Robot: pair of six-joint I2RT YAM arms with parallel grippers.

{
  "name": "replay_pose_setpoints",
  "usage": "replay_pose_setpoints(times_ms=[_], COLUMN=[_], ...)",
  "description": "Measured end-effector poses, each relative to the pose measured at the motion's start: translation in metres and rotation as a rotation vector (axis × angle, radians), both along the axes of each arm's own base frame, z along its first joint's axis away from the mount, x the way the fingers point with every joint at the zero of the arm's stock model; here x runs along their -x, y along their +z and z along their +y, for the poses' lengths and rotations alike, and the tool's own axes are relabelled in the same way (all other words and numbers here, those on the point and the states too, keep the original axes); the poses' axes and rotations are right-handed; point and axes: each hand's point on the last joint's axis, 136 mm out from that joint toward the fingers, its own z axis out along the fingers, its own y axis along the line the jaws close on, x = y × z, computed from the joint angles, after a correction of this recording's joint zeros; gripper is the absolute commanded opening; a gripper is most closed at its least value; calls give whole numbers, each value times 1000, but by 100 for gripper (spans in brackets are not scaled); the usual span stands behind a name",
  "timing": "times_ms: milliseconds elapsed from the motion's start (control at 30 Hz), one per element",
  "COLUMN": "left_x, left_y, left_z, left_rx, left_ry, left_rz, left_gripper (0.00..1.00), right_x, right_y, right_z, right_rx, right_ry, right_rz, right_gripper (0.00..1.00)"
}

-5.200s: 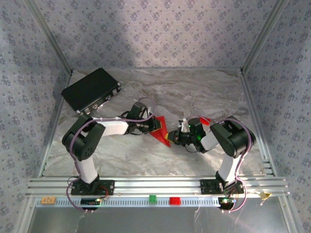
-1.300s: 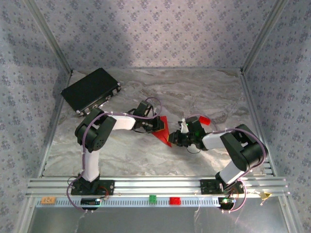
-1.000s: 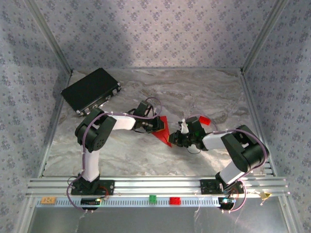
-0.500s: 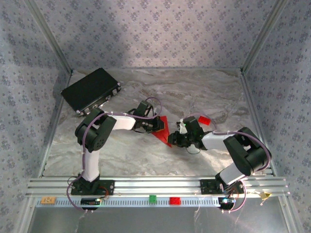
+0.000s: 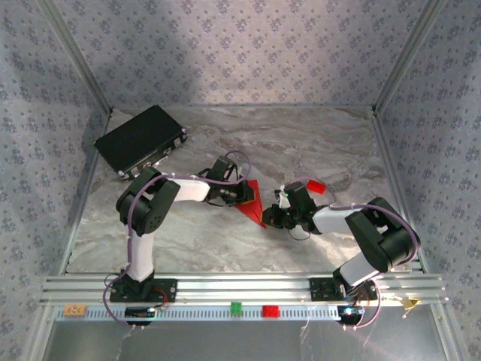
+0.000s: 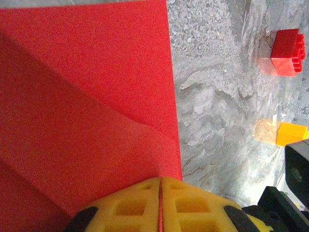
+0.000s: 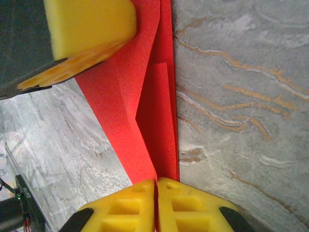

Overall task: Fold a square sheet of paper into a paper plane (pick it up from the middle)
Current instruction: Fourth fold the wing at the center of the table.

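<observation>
Left tool point(image 6: 160, 193) closed, yellow pads pinched on the near edge of the red paper point(image 6: 87, 121). Right tool point(image 7: 157, 195) also closed, pads together with a thin paper edge between them. Paper is partly folded: layered flaps with diagonal creases, one long straight edge, lying low on the marble tabletop point(image 5: 301, 143) around the middle, between the two tools. Tools grip opposite ends; a left-tool pad point(image 7: 87, 24) sits over the paper's far end in the right wrist view. Small red block point(image 6: 287, 52) and an orange-yellow block point(image 6: 289, 134) on the tabletop, apart from the paper. Black box point(image 5: 140, 140) at far left corner, well apart.
</observation>
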Motion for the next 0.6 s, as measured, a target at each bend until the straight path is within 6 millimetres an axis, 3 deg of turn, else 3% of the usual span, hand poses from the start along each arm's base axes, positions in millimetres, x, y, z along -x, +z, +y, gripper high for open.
replay_pose_setpoints(times_ms=[100,367,600], left_x=[0,0,0], left_y=[0,0,0], left_z=[0,0,0], left_rx=[0,3,3], left_ry=[0,-2,-2], left_rz=[0,0,0], left_gripper=[9,9,9], right_x=[0,-5,-11], right_y=[3,35,59], right_z=[0,-16,-10], right_rx=[-19,-54,-70], right_ry=[-8,-64,-35], right_rz=[8,-32,-66], right_gripper=[21,25,8])
